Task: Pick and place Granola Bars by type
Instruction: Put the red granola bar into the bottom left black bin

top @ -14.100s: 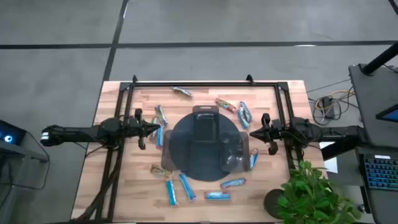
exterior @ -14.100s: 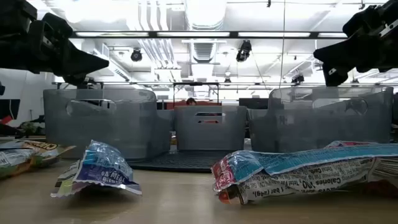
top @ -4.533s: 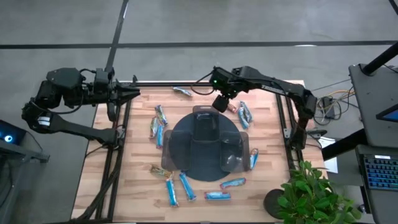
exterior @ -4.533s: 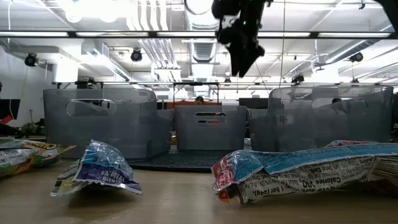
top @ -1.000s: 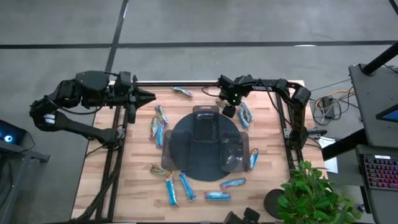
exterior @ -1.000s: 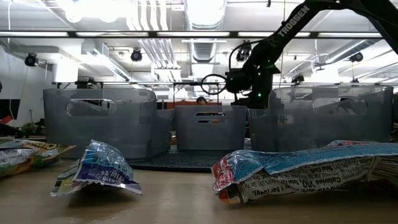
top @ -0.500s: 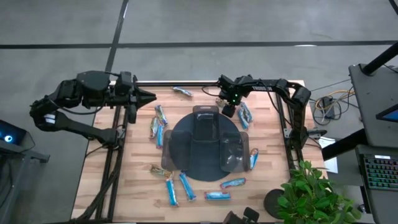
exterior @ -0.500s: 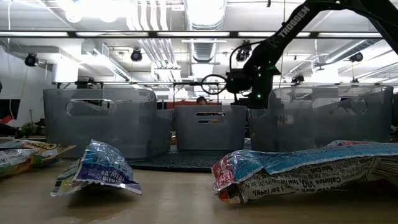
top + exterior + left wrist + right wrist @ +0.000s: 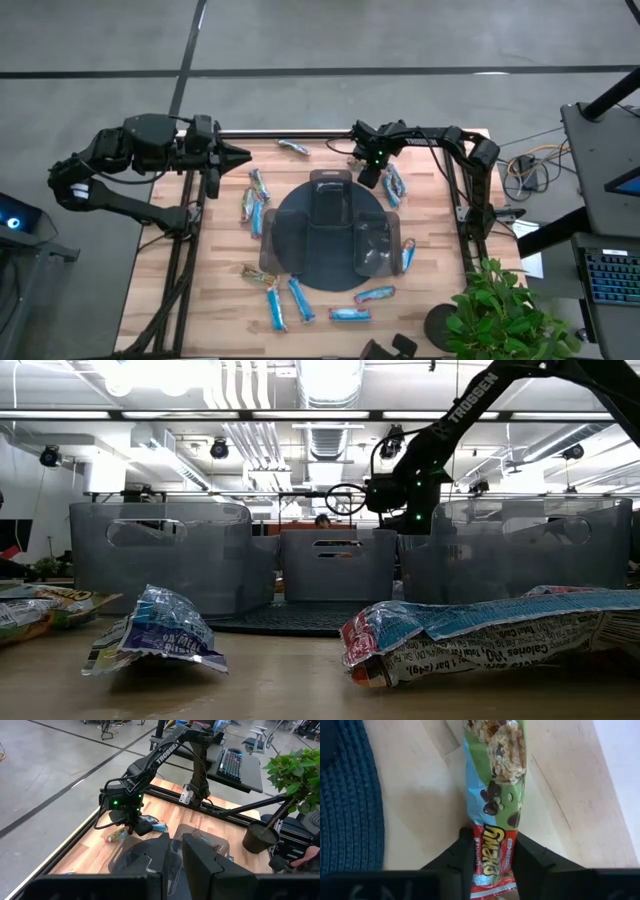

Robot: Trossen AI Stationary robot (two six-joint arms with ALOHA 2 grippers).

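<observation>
Right gripper (image 9: 490,857) is down at the far side of the table (image 9: 200,300), just beyond the far rim of the dark round tray (image 9: 290,235); its two fingers (image 9: 457,857) are clamped on either side of a red-and-green chewy bar (image 9: 495,795), gripping the red end while the bar lies flat on the wood; the green end with the granola picture sticks out past the fingertips; the textured edge of the tray shows just beside it.

Left gripper (image 9: 243,155) hangs over the far left corner of the table, pointing toward the middle; its fingers (image 9: 200,860) sit close together, clenched on nothing.

Three clear bins (image 9: 335,565) stand on the tray at table centre.

Other granola bars are spread around the tray: a greenish-silver bar (image 9: 293,148) at the far edge; light blue bars (image 9: 393,183) just right of the right gripper; a blue cluster (image 9: 255,200) on the left; several blue bars (image 9: 300,298) along the near side; one blue bar (image 9: 408,254) at the tray's right rim.

In the low view, a crumpled blue wrapper (image 9: 160,630) and a long red-and-blue wrapper (image 9: 480,630) lie nearest the camera.
</observation>
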